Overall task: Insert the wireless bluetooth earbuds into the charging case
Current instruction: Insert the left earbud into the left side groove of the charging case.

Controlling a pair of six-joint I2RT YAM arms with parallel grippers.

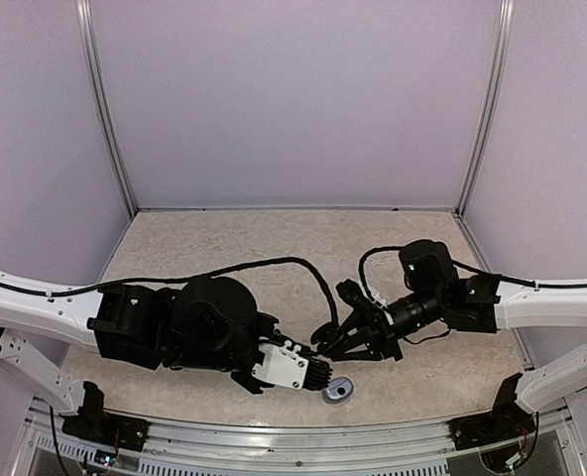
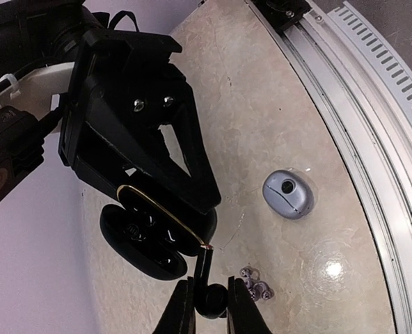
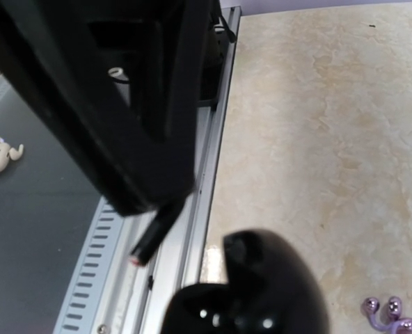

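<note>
- Open charging case (image 2: 140, 243) sat in right gripper (image 1: 331, 345), above table (image 2: 275, 104).
- Earbud (image 2: 209, 303) sat in left gripper (image 2: 209, 285), stem at case rim.
- Two loose earbuds (image 2: 256, 287) lay on table just beside; closed case (image 2: 287, 193) nearer rail (image 2: 373, 139).

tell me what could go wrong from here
The left gripper pinches the black bud by one end only; pressing it into the black case could twist it loose. That case sits tilted in the right gripper, so a push may shift it. The purple buds lie right beside the left gripper and might get knocked.
</note>
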